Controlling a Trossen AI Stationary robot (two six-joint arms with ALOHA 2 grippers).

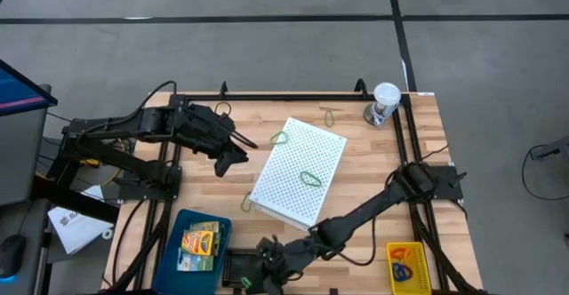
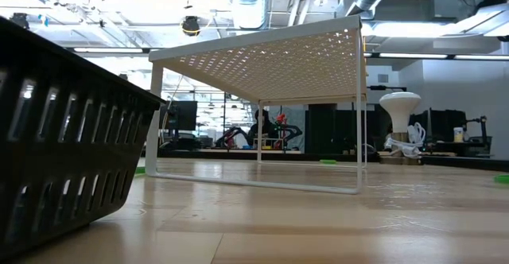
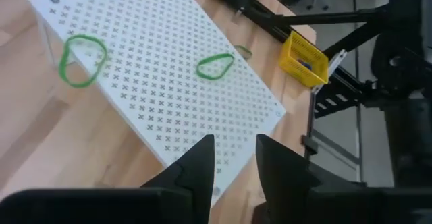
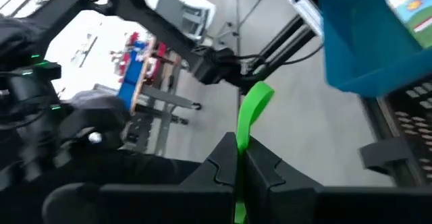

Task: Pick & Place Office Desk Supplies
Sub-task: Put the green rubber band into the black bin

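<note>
While right gripper [image 4: 237, 158] pinches a green rubber band [image 4: 253, 109] over the black basket [image 1: 238, 268] at the counter's front edge, left gripper [image 3: 234, 160] hovers unclenched; next: release into basket.

The table [image 1: 373, 166] is made of pale, smooth wood planks. The perforated shelf [image 1: 298, 172] is matt white metal. The blue bin [image 1: 171, 242] and black basket [image 2: 56, 137] are seen as plastic.
</note>
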